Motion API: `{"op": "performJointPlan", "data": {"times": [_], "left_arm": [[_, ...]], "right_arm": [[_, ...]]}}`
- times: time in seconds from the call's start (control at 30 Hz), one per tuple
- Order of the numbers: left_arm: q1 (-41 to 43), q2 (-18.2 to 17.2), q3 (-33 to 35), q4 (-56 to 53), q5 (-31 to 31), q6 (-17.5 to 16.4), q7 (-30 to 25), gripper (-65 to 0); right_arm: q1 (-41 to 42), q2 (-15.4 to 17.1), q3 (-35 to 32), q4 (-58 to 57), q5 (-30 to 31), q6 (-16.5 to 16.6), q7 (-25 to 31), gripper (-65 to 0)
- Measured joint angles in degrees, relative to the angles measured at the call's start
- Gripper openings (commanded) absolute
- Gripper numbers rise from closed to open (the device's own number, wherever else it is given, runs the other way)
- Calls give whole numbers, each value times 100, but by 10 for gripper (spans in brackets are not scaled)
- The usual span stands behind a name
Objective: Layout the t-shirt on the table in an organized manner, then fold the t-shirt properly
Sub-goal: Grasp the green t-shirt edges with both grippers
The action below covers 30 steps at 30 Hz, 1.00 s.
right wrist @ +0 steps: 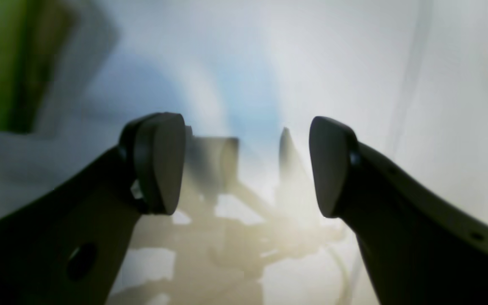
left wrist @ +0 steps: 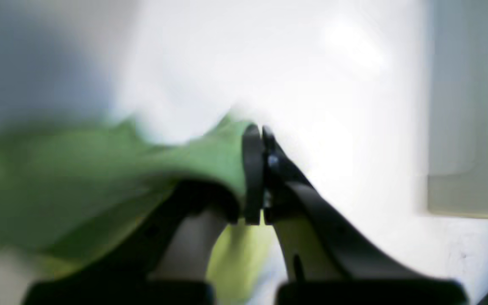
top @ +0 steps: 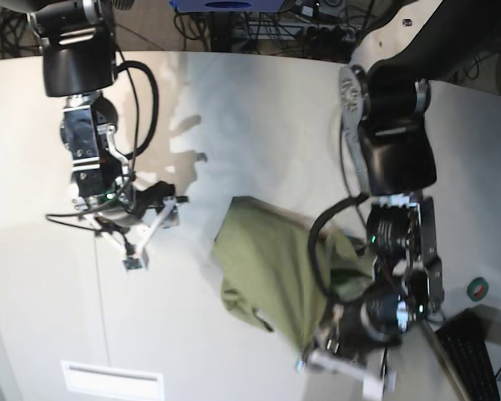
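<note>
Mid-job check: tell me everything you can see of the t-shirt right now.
The t-shirt is plain olive-green soft cloth, bunched and creased rather than spread flat, lying on the white table toward the side of the left gripper. That gripper is shut on a fold of the cloth, lifting it into a ridge. The left arm's cable crosses over the shirt. The right gripper is open and apart from it. Sleeves, collar and any tag cannot be made out.

A crumpled olive-green cotton t-shirt [top: 271, 271] lies on the large off-white table [top: 234, 109], between both arms, nearer the front edge.
</note>
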Motion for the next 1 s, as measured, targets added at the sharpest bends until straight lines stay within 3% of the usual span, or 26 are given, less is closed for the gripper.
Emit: {"op": "performJointPlan", "data": {"times": [0.07, 0.13, 0.2, 0.27, 0.3, 0.37, 0.5, 0.6, 0.67, 0.8, 0.93, 1.0], "left_arm": [[-48, 293, 155, 605, -90, -55, -79, -650], [11, 350, 599, 769, -133, -151, -153, -650], [153, 315, 927, 527, 24, -111, -413, -650], [247, 219, 1102, 151, 323, -31, -767, -650], [258, 208, 1104, -31, 442, -11, -863, -650], [256, 179, 1099, -238, 494, -7, -1008, -650], [317, 170, 1104, -173, 481, -11, -1060, -650], [382, 214, 1132, -157, 466, -35, -1034, -650], [376, 186, 1104, -155, 501, -11, -1038, -650], [413, 138, 1119, 2, 485, -4, -848, -650], [975, 238, 1207, 866, 444, -35, 9, -650], [1239, 212, 1331, 1231, 439, -44, 2, -650]], "right_arm": [[2, 11, -31, 0, -4, 7, 13, -219], [-85, 101, -26, 127, -44, 59, -4, -218], [-330, 76, 76, 588, -7, 507, -37, -216], [-424, -125, 157, 907, 634, 1191, -63, -216], [-385, -232, 245, 938, 962, 1290, -39, -216], [-55, -367, 457, 693, 1397, 1303, -39, -215], [743, -179, 649, -400, 2249, 1222, -188, -212], [1364, -282, 636, -1799, 3025, 1204, -173, -212], [1882, -387, 566, -2828, 3300, 1239, 175, -215], [2752, -326, 577, -4358, 3364, 1211, 885, -212], [2717, -269, 586, -4594, 3316, 1187, 1034, -212], [2608, -317, 584, -4621, 3327, 1191, 1008, -210]]}}
